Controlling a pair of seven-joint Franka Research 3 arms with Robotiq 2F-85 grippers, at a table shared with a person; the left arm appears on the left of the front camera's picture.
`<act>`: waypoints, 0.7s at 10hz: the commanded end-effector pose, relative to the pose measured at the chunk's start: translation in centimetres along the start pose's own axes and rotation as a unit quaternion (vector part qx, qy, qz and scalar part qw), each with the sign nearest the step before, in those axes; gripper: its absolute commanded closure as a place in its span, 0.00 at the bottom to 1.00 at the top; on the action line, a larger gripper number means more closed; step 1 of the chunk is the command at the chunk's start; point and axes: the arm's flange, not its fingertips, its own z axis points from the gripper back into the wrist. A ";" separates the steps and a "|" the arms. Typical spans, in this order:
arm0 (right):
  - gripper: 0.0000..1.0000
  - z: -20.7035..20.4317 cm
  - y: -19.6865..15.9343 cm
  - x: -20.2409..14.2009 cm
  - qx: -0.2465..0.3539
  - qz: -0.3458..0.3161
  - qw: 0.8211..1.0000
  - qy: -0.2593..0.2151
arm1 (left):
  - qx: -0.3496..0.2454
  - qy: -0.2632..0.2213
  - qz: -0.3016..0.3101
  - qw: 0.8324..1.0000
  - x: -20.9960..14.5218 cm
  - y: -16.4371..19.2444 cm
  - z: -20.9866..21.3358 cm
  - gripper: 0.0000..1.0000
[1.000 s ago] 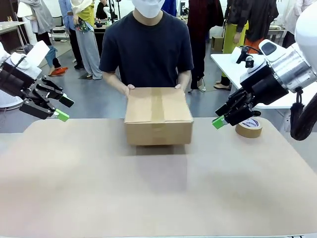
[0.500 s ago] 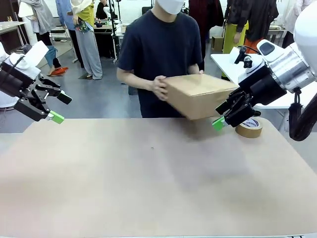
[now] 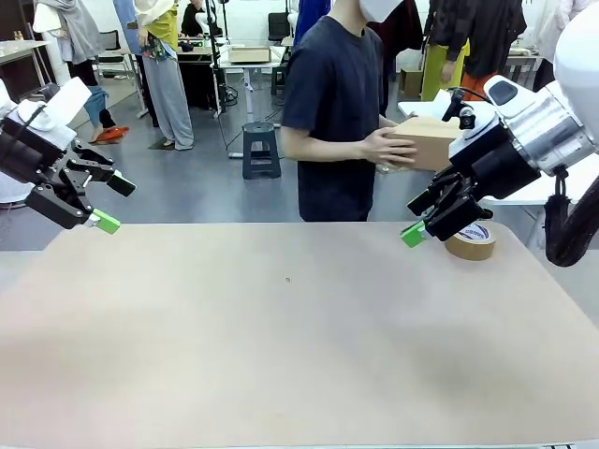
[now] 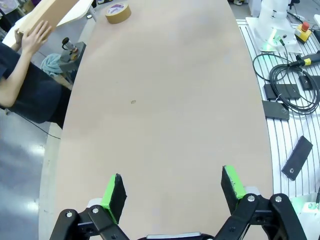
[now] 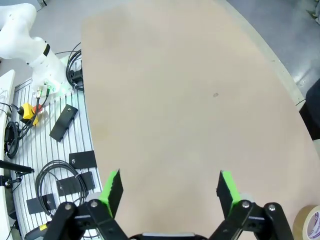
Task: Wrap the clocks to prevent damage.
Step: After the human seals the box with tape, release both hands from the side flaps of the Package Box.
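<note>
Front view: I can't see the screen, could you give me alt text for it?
A person in a dark T-shirt stands at the far side of a bare tan table, turned sideways and carrying a cardboard box. Two robot arms hover at the table's sides, left pincer and right pincer open, a roll of brown tape beside the right one.

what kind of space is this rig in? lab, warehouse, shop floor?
Most likely a shared robotics lab or data-collection room: cables and an emergency-stop button sit beside the table, other worktables and people stand behind, and a person carries a cardboard box away.
</note>
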 end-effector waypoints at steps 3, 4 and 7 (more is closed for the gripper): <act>0.00 0.0 0.0 0.0 0.000 -0.001 1.000 0.000 | 0.000 0.000 -0.001 1.000 0.0 0.0 0.0 0.00; 0.00 0.0 0.0 0.0 0.000 -0.001 1.000 0.000 | 0.000 0.000 -0.001 1.000 0.0 0.0 0.0 0.00; 0.00 0.0 0.0 0.0 0.000 -0.001 1.000 0.000 | 0.000 0.000 -0.001 1.000 0.0 0.0 0.0 0.00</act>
